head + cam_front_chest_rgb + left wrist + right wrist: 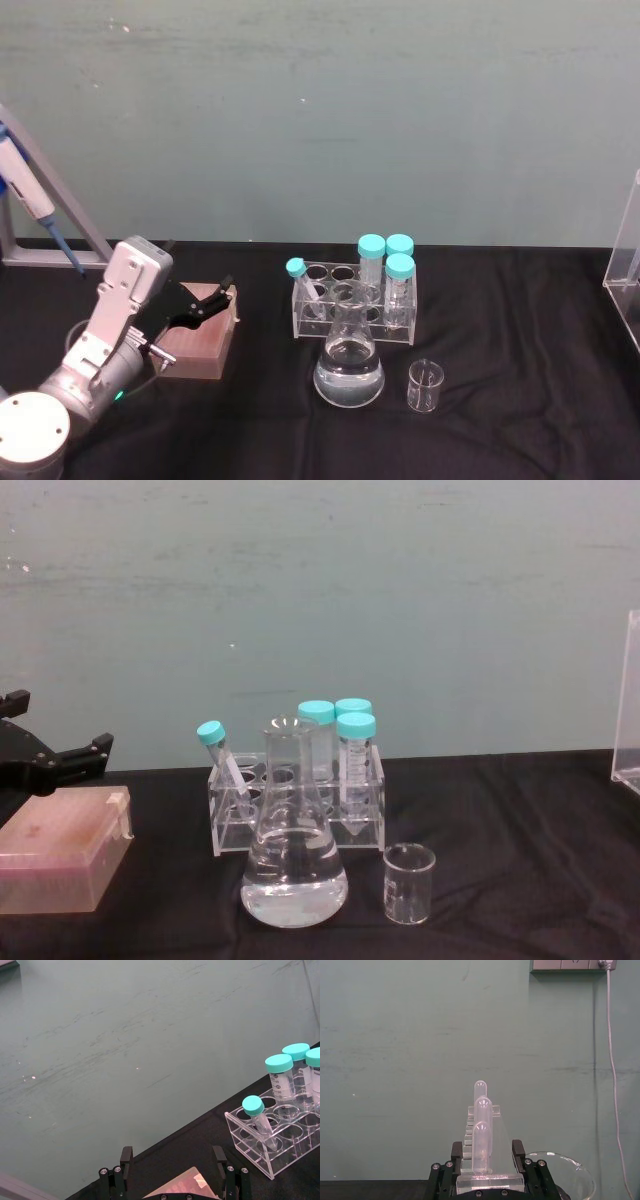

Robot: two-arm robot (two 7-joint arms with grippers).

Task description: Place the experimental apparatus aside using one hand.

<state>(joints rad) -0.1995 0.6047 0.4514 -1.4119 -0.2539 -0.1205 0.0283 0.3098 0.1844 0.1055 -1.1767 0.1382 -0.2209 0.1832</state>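
At table centre: conical flask (349,372) of clear liquid, tube rack (355,300) just behind, small beaker (425,386) beside. At left, above pink box (195,348) — left gripper (226,296), fingers spread apart. Within right gripper (487,1144): acrylic stand (482,1125) with long tubes — clamped or loose, cannot tell.

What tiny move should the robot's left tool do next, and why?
Probably none: stay still. The left tool hangs open above the pink rectangular plastic box, fingers spread over its top, while the right hand alone does the job.
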